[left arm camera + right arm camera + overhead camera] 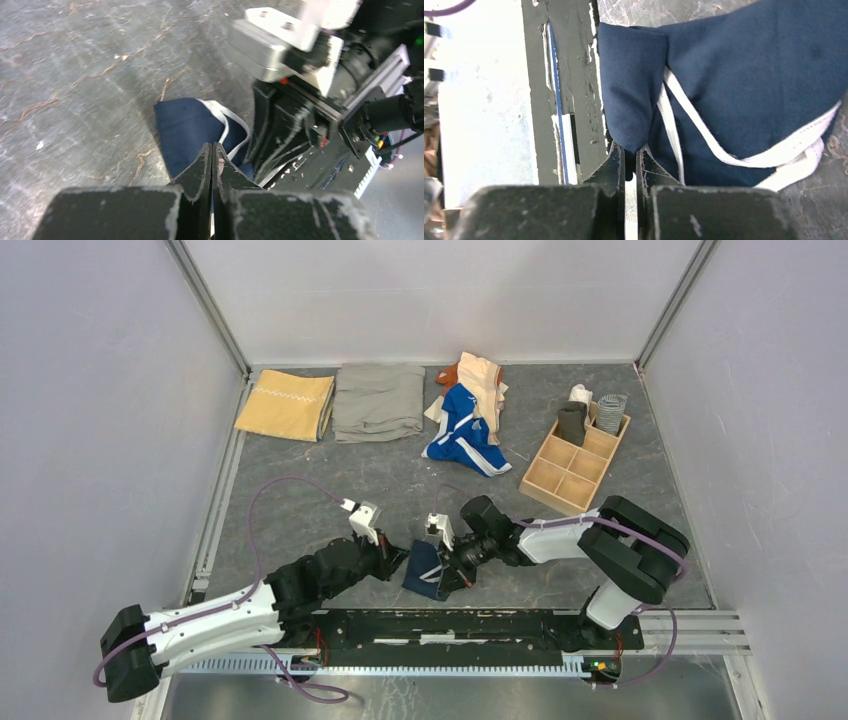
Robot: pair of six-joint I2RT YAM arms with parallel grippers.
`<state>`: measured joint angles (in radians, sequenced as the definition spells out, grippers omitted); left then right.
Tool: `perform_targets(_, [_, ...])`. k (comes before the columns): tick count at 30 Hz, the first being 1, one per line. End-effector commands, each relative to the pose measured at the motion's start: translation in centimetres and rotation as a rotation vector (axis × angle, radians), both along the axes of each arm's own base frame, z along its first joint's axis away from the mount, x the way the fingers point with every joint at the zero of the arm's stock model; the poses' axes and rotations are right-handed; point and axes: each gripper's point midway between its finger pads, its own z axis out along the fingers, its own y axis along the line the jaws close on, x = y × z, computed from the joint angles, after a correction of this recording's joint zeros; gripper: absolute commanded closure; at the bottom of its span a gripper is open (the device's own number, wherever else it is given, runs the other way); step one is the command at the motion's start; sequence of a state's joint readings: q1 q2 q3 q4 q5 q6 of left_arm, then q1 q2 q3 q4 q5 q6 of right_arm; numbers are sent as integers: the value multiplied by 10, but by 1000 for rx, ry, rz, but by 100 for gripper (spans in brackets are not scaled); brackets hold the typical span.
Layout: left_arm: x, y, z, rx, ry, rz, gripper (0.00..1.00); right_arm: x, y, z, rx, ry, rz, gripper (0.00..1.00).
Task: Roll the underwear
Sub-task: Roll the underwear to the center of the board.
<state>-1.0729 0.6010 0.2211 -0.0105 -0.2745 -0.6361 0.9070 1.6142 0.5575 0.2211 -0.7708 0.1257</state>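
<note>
Rolling the navy briefs, judged to be at an early stage: folded over and bunched, not yet wound into a tight roll. Left end effector closed, fingers pressed flat together, tips at the left edge of the briefs; unclear whether pinching any cloth. Briefs lying on the surface, near its near edge and mid-scene, between the two end effectors: dark navy, soft and slack, one flap doubled over, white trim looping loose along one edge. Right end effector closed on a folded navy edge, pinched between its tips. Next, probably: pin one side down, turn the held fold over it, and tuck the trim in, winding evenly rather than bunching.
</note>
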Motion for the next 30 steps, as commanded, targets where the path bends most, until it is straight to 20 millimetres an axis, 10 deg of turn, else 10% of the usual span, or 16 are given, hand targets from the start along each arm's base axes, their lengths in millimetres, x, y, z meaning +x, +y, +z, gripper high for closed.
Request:
perform_targets(1, [-10, -23, 16, -44, -66, -154, 98, 5, -8, -13, -58, 126, -92, 100])
perform_targets(30, [-41, -57, -31, 40, 40, -358, 98, 27, -22, -32, -185, 269, -237, 96])
